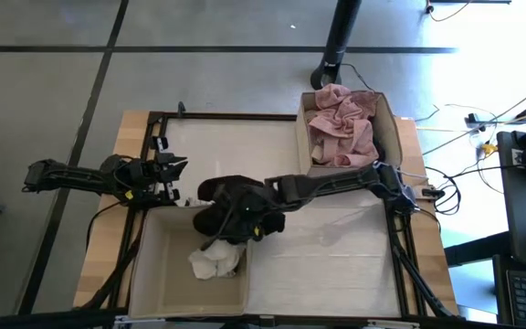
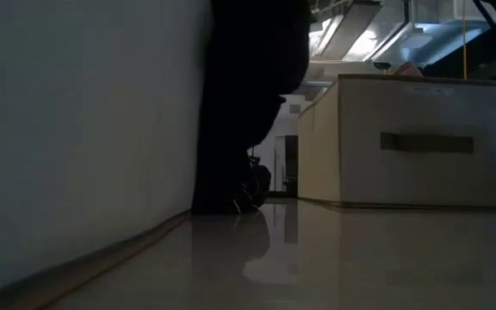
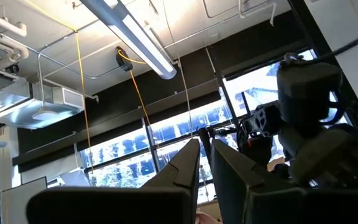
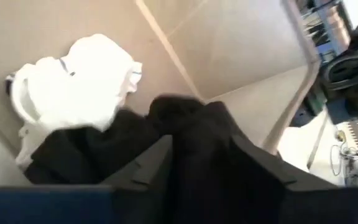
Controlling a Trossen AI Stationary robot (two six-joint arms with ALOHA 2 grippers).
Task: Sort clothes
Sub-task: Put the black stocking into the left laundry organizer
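The right gripper (image 4: 201,155) is opening on the black garment (image 1: 231,203), its two dark fingers letting go of a bunched fold of the cloth in the right wrist view. Seen from above, the garment hangs under the gripper over the far right corner of the near beige box (image 1: 153,265), its long axis running from the far edge of that box down toward the white piece (image 1: 215,262), and its lower end reaches that piece. In the low view the cloth shows as a dark mass (image 2: 248,103) hanging upright just beside the box wall (image 2: 76,112). The white piece (image 4: 76,87) lies crumpled on the box floor, with thin dark stripes at its edge. The dusty pink garment (image 1: 341,123) is heaped in the far beige box (image 1: 389,128), well apart from the black one. The left gripper (image 3: 205,163) waits above the table's left side, pointing up toward the ceiling, its fingers nearly together with nothing between them. No readable writing shows on any cloth or box.
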